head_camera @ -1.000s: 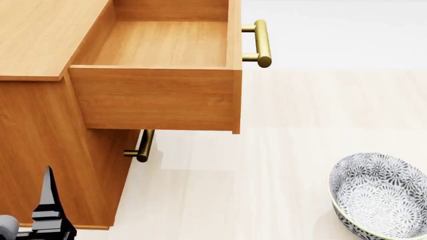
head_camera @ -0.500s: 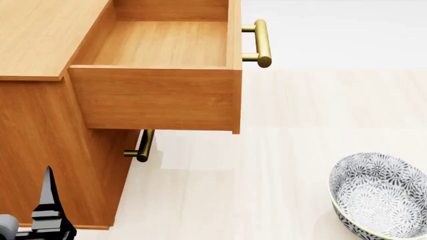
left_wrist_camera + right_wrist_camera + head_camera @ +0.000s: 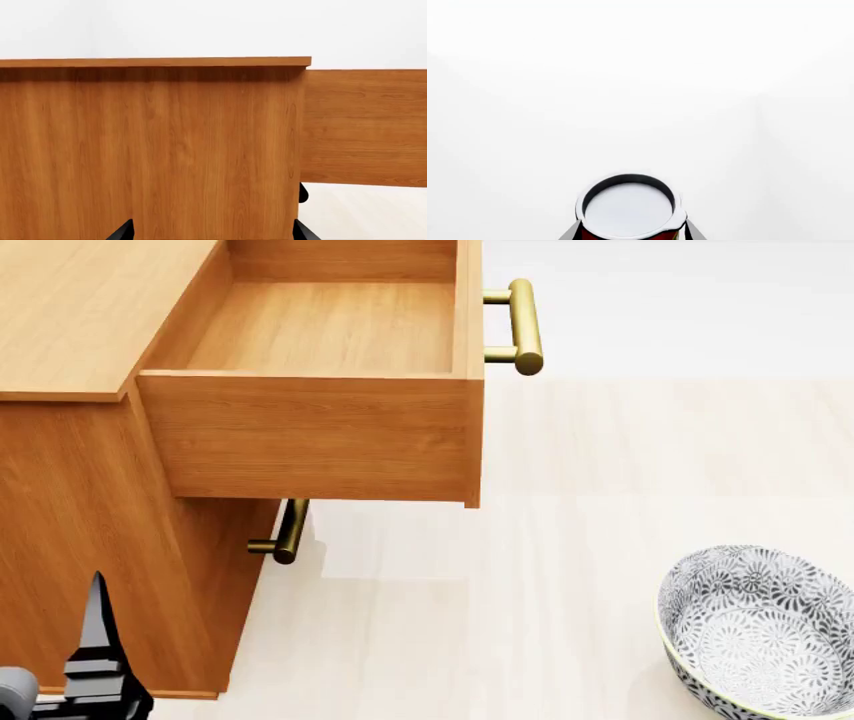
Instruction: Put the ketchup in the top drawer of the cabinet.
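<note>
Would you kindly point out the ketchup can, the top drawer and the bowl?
ketchup (image 3: pixel 628 209): right wrist view, on its silver-grey lid.
top drawer (image 3: pixel 311 437): head view, on its near side wall.
bowl (image 3: pixel 758 629): head view, on its patterned inside.

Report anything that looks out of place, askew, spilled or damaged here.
Nothing stands out. The top drawer is pulled out of the cabinet squarely and is empty inside. The bowl sits upright on the floor, unspilled. The ketchup shows between the right gripper's fingers, undamaged.
</note>
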{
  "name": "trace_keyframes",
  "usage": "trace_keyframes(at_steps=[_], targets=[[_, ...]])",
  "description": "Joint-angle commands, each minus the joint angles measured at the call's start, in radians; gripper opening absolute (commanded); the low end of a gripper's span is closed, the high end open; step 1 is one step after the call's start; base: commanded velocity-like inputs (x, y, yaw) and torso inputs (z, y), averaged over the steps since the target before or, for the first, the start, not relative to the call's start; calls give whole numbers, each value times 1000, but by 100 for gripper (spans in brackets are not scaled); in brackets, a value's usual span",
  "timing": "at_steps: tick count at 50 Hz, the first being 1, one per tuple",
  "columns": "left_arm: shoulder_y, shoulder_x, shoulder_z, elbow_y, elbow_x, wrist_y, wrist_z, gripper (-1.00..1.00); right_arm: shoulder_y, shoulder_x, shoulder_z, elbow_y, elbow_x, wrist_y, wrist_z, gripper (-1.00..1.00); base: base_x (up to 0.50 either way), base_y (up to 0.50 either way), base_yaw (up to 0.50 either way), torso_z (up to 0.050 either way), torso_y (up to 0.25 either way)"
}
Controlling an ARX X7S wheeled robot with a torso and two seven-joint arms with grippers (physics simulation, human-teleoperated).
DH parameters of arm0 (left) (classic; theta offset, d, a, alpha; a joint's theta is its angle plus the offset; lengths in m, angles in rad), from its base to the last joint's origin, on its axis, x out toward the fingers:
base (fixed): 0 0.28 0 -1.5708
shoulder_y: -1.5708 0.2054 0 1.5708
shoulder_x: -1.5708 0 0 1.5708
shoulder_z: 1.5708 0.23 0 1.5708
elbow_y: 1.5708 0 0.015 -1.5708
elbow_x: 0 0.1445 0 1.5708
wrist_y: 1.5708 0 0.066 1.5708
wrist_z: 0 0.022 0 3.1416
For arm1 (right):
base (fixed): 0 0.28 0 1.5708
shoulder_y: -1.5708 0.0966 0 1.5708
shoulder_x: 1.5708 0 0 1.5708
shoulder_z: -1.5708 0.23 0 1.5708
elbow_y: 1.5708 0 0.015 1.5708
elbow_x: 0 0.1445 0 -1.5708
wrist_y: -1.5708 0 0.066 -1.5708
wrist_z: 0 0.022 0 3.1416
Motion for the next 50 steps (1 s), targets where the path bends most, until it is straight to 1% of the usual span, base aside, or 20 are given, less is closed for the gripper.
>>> trace_keyframes(at_steps=[1, 12, 29, 41, 50], targets=[[0, -3, 2, -3, -6, 2, 1, 100, 239, -24, -165, 47, -23, 13, 0, -100, 0, 0, 0, 0, 0], [-2, -3, 7, -1, -6, 0, -5, 100, 415, -85, -281, 118, -68, 31, -33, -100, 0, 0, 0, 0, 0], [3, -7, 8, -9, -6, 11, -9, 100, 486, -208, -420, 218, -194, -19, -123, -100, 0, 0, 0, 0, 0], [1, -8, 13, -13, -5, 13, -13, 100, 554, -300, -518, 339, -298, -61, -187, -100, 0, 0, 0, 0, 0], [1, -8, 15, -11, -6, 14, -17, 100, 618, -392, -594, 461, -375, -108, -245, -100, 0, 0, 0, 0, 1]])
